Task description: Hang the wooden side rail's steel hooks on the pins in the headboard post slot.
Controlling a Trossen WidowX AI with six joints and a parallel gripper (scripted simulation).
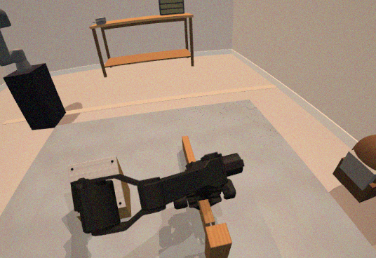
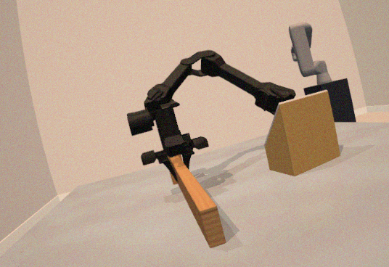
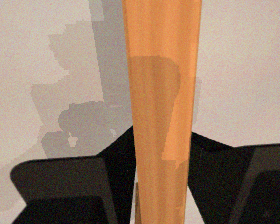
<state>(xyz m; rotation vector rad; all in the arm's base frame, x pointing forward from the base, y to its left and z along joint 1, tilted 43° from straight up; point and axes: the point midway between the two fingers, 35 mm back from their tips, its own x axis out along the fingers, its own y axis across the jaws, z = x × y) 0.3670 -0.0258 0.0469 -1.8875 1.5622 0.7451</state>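
Note:
The wooden side rail (image 1: pixel 187 148) (image 2: pixel 196 189) (image 3: pixel 163 30) runs through my gripper (image 1: pixel 204 202) (image 2: pixel 179 168) (image 3: pixel 151 128), which is shut on it with a finger on each side. The headboard post (image 1: pixel 219 236) is the wooden block at the bottom of the top view. The rail's near end stands close to it, with a narrow gap and a small pale bit of metal between them. The slot, the pins and how the hooks sit are hidden. In the exterior view the rail's far end is low, at or just above the table; contact is unclear.
A tan wedge-shaped block (image 1: pixel 92 167) (image 2: pixel 312 135) with a pale, dotted face stands beside my arm's base. The grey table top (image 1: pixel 147 134) (image 2: pixel 109 222) lies under everything. Another arm on a black pedestal (image 1: pixel 35 99) (image 2: pixel 335 102) and a workbench (image 1: pixel 140 21) stand beyond the table.

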